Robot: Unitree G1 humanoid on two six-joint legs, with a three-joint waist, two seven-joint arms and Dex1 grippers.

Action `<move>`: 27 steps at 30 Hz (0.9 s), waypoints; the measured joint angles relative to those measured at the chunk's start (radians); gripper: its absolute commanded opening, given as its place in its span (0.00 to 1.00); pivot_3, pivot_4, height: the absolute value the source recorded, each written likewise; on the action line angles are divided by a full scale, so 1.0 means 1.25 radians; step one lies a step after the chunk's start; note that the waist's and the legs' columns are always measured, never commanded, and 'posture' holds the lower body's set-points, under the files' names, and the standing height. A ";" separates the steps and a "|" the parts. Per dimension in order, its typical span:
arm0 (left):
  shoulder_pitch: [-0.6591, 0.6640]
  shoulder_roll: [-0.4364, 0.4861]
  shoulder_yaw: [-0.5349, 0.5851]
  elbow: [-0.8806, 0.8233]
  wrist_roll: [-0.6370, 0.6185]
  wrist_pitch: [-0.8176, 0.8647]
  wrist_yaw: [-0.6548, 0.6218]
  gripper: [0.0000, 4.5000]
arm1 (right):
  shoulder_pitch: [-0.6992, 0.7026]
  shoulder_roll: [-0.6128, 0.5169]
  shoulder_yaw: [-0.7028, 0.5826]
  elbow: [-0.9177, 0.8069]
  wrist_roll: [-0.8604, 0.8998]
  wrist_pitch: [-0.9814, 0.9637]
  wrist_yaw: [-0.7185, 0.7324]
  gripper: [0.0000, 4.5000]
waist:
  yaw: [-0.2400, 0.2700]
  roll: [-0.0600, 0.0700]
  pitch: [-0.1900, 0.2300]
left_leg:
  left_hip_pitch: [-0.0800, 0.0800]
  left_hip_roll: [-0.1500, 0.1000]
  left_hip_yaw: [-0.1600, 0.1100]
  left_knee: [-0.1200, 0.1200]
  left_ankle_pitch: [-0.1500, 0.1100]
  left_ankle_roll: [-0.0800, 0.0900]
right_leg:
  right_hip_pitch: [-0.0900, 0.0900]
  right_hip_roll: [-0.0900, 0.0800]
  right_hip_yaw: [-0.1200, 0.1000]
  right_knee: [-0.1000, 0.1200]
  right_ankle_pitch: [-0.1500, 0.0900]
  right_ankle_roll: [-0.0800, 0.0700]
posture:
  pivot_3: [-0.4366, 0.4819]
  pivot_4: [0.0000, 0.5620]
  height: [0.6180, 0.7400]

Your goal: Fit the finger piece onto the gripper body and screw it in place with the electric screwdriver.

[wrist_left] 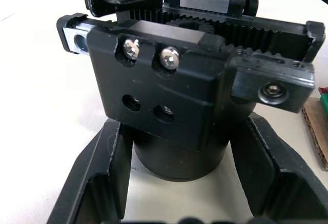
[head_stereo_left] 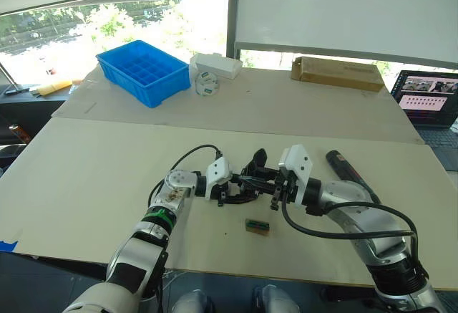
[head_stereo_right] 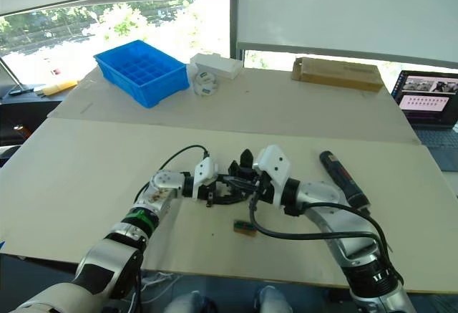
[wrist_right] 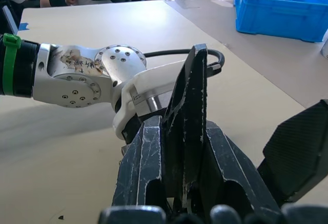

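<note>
The gripper body point(head_stereo_left: 247, 184) sits on the table point(head_stereo_left: 93, 177) and everything gathers around it. The left gripper point(head_stereo_left: 230, 193) reaches in from the body's left, its two fingers point(wrist_left: 97, 183) set either side of the round base; from the left wrist view they lie close along it, though I cannot tell whether they press on it. The right gripper point(head_stereo_left: 275, 188) comes in from the body's right and pinches the finger piece point(wrist_right: 187, 131), a black wedge standing upright with its point raised, one finger point(wrist_right: 143, 167) flat against its side. The electric screwdriver point(head_stereo_left: 349, 172) lies on the table well to the right of the body. A small green-topped block point(head_stereo_left: 257, 225) lies just in front of the body, nearer the table's edge.
</note>
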 measured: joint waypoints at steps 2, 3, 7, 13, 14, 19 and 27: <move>0.003 0.000 -0.003 -0.006 0.000 0.002 0.002 0.50 | 0.003 0.001 0.002 0.006 -0.008 -0.009 0.005 0.09 | 0.000 0.000 0.000 | 0.000 0.000 0.000 0.000 0.000 0.000 | 0.000 0.000 0.000 0.000 0.000 0.000 | 0.48 0.27 1.00; 0.004 0.001 -0.004 -0.008 0.000 0.003 0.002 0.50 | 0.005 0.001 0.004 0.010 -0.012 -0.014 0.009 0.09 | 0.000 0.000 0.000 | 0.000 0.000 0.000 0.000 0.000 0.000 | 0.000 0.000 0.000 0.000 0.000 0.000 | 0.48 0.27 1.00; 0.006 0.002 -0.006 -0.012 0.000 0.012 0.002 0.50 | 0.005 0.019 0.010 0.033 -0.025 -0.017 0.020 0.09 | -0.001 0.000 0.000 | 0.000 0.000 0.000 0.000 0.000 0.000 | 0.000 0.000 0.000 0.000 0.000 0.000 | 0.48 0.27 1.00; 0.007 0.004 -0.007 -0.017 0.000 0.020 0.002 0.50 | 0.005 0.024 0.013 0.053 -0.042 -0.039 0.039 0.09 | -0.001 0.000 0.000 | 0.000 0.000 0.000 0.000 0.000 0.000 | 0.000 0.000 0.000 0.000 0.000 0.000 | 0.48 0.27 1.00; 0.007 0.005 -0.006 -0.017 0.000 0.021 0.003 0.50 | 0.005 0.024 0.013 0.055 -0.043 -0.041 0.042 0.09 | -0.001 0.000 0.000 | 0.000 0.000 0.000 0.001 0.000 0.000 | 0.000 0.000 0.000 0.000 0.000 0.000 | 0.48 0.27 1.00; 0.006 0.004 -0.006 -0.018 0.000 0.023 0.005 0.50 | 0.005 0.006 0.014 0.063 -0.058 -0.066 0.072 0.09 | -0.001 0.000 0.000 | 0.000 0.000 0.000 0.001 0.000 0.000 | 0.001 0.000 0.000 0.000 0.000 0.000 | 0.48 0.27 1.00; 0.010 0.007 -0.006 -0.027 0.000 0.032 0.004 0.50 | 0.003 -0.001 0.014 0.073 -0.065 -0.078 0.096 0.09 | -0.001 0.000 0.000 | 0.001 0.000 0.000 0.001 0.000 0.000 | 0.001 0.000 0.000 0.001 0.000 0.000 | 0.48 0.27 1.00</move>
